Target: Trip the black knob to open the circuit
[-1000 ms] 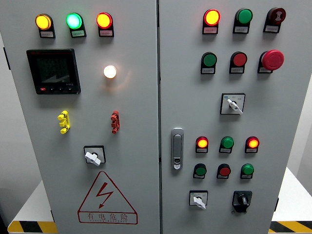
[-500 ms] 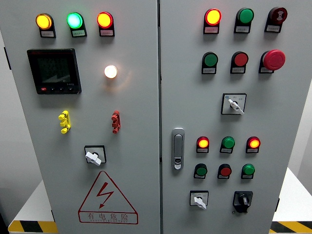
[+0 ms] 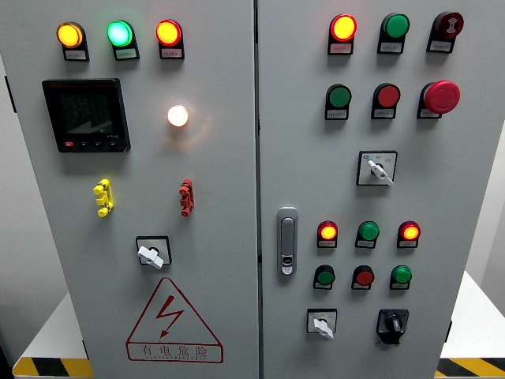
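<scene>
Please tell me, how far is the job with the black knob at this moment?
Nothing looks done yet. The black knob sits at the lower right of the right cabinet door, and no robot hand is in view, so nothing is in hand. Red indicator lamps above it are lit. Everything is left: bring a hand to the knob, grasp it and turn it.

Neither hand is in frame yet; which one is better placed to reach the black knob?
Probably the right. The black knob sits low on the right door, near the picture's right edge, the side the right arm enters from. A left reach would cross the whole panel.
</scene>
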Controlling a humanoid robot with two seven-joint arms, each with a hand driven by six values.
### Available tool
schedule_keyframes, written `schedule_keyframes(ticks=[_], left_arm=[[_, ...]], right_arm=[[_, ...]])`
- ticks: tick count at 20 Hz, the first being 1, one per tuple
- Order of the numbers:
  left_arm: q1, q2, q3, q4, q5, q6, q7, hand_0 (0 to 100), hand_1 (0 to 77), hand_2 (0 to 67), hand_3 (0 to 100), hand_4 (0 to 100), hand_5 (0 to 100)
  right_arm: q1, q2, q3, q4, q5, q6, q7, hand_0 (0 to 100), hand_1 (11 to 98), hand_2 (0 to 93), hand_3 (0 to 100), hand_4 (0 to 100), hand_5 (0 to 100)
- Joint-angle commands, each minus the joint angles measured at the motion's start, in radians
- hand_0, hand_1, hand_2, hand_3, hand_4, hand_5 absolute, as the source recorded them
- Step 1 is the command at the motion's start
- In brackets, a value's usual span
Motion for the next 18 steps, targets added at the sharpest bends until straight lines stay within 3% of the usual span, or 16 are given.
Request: schedule_keyframes(ticks=[1,2,4,6,8,12,15,16,18], left_arm=[[0.0,0.0,-0.001,0.001,0.0,0.0,0.0,0,3.6,12.7,21,7,2],[0.0,0.0,0.001,0.001,0.0,0.0,0.0,0,3.6,12.7,21,7,2],[0.0,0.0,0.001,-0.001,0.0,0.0,0.0,0,3.6,12.7,21,7,2],[0.0,0.0,-0.001,0.001,0.0,0.0,0.0,0,3.8,12.7,21,7,2],[0.0,0.0,-0.001,0.001,0.0,0.0,0.0,0,3.8,12.7,21,7,2],[0.0,0.0,0.001,-0.001,0.0,0.0,0.0,0,3.6,12.7,21,7,2],[0.0,0.0,0.001,0.001,0.0,0.0,0.0,0,3.6,12.7,21,7,2],[0.0,0.0,0.001,0.001,0.0,0.0,0.0,0,3.5,12.7,21,7,2],[0.0,0.0,0.001,-0.001,0.0,0.0,0.0,0,3.5,12.7,21,7,2]], right_arm=[[-0.007,-0.0077,0.01,0.088,-0.01,-0.003,-0.001,75,45.2,6.6,37,29,45],[-0.008,-0.0108,0.013,0.117,-0.01,-0.004,-0.004,75,45.5,6.6,38,30,48],[-0.002,-0.0124,0.018,0.204,-0.01,-0.024,-0.042,75,46.2,6.5,39,34,53],[0.021,-0.0093,0.018,0.249,-0.016,-0.024,-0.063,75,46.7,6.3,40,36,55],[0.07,-0.0093,0.019,0.249,-0.03,-0.024,-0.066,75,46.8,6.0,41,38,57],[0.188,-0.0093,0.042,0.229,-0.035,-0.024,-0.116,75,47.2,5.4,43,45,61],[0.274,-0.0139,0.074,0.186,-0.035,-0.024,-0.133,74,48.9,5.3,49,49,64],[0.3,-0.0185,0.082,0.168,-0.035,-0.024,-0.136,73,49.7,5.2,55,55,66],[0.329,-0.02,0.088,0.151,-0.035,-0.026,-0.139,74,50.3,5.2,59,58,68]])
